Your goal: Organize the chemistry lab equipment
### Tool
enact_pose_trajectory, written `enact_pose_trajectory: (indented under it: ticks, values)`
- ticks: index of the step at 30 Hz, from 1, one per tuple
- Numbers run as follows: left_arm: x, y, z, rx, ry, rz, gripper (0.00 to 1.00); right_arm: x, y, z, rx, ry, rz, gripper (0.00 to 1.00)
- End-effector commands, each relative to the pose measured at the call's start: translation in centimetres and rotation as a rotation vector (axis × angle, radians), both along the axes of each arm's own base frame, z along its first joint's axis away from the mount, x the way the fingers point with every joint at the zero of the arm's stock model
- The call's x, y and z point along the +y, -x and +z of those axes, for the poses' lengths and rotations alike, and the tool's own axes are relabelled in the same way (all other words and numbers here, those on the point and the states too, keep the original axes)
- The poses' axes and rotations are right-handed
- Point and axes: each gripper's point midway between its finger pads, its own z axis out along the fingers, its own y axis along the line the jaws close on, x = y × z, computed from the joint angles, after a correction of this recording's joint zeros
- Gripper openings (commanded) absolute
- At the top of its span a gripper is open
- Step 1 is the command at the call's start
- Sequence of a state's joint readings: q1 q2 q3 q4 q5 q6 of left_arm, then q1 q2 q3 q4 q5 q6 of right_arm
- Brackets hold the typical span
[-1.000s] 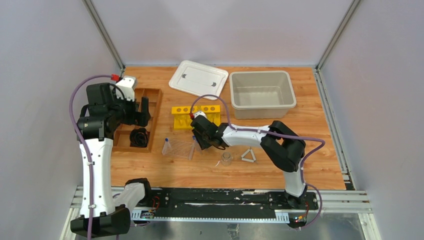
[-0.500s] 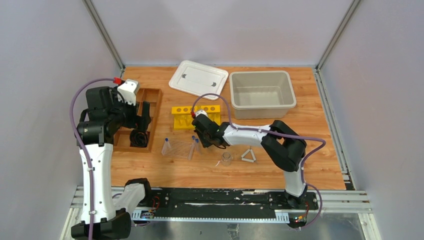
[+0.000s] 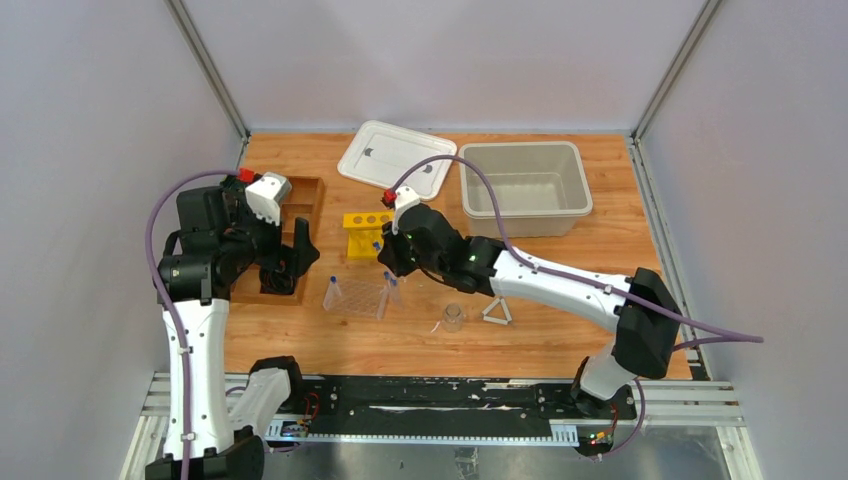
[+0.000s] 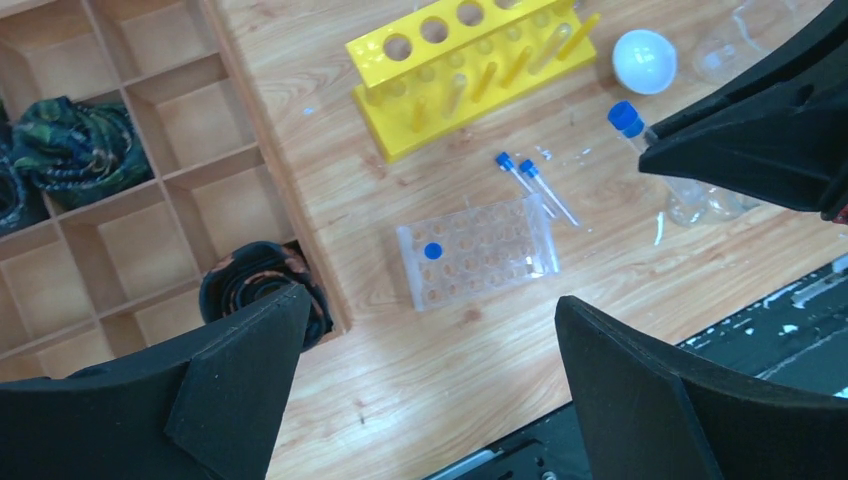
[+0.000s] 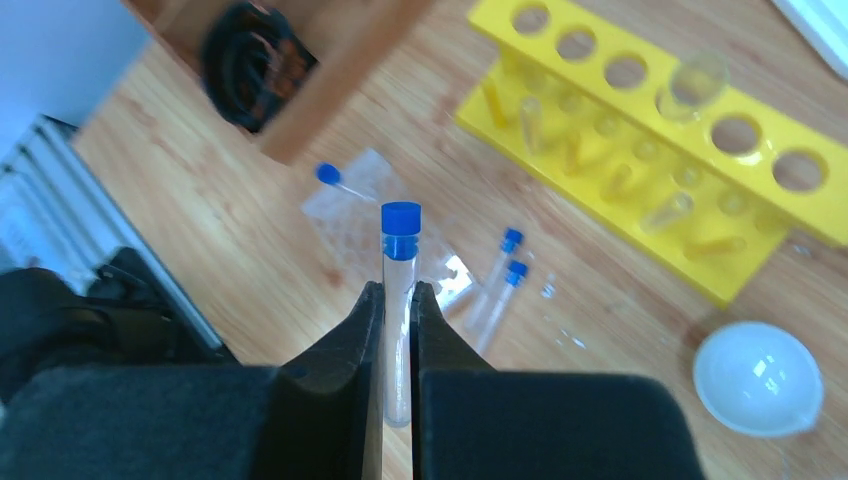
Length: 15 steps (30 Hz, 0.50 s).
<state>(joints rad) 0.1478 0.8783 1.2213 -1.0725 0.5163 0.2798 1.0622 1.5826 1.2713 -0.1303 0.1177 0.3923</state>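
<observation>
Clear blue-capped plastic tube point(image 5: 400, 255) clamped in right gripper point(image 5: 397, 300), cap protruding past fingertips.
Held above wooden table point(image 3: 560, 320), over clear plastic well rack point(image 5: 345, 215); two loose capped tubes point(image 5: 505, 265) lie just beside the rack. Left gripper point(image 4: 430, 320) spread wide, holding nothing.

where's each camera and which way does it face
Top external: above, behind the bases, looking down on the table; left arm and right arm show.
Left wrist: facing down at the clear rack; the open left gripper frames it.
Right wrist: looking down; the right gripper clamps a blue-capped tube.
Shared: both wrist views show the yellow rack and white dome.
</observation>
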Motion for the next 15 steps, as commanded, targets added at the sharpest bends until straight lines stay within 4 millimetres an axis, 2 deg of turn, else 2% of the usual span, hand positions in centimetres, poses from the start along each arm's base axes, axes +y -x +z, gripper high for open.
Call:
enact_pose_trajectory:
  ticks: [1, 5, 12, 15]
  values:
    - [-1.8, 0.8, 1.6, -0.044, 0.076, -0.067, 1.00, 2.4, 0.7, 5.5, -0.029, -0.188, 0.030, 0.00]
    - [-2.8, 1.3, 1.6, -0.036, 0.130, -0.108, 1.00, 3.5, 1.1, 8.9, -0.106, -0.256, 0.074, 0.00]
    - [-3.6, 1.9, 1.1, -0.030, 0.157, -0.157, 0.91, 5.5, 0.5, 12.7, -0.156, -0.404, 0.072, 0.00]
    - [-4.5, 2.3, 1.5, -0.034, 0.197, -0.195, 0.88, 6.4, 0.5, 13.7, -0.146, -0.484, 0.062, 0.00]
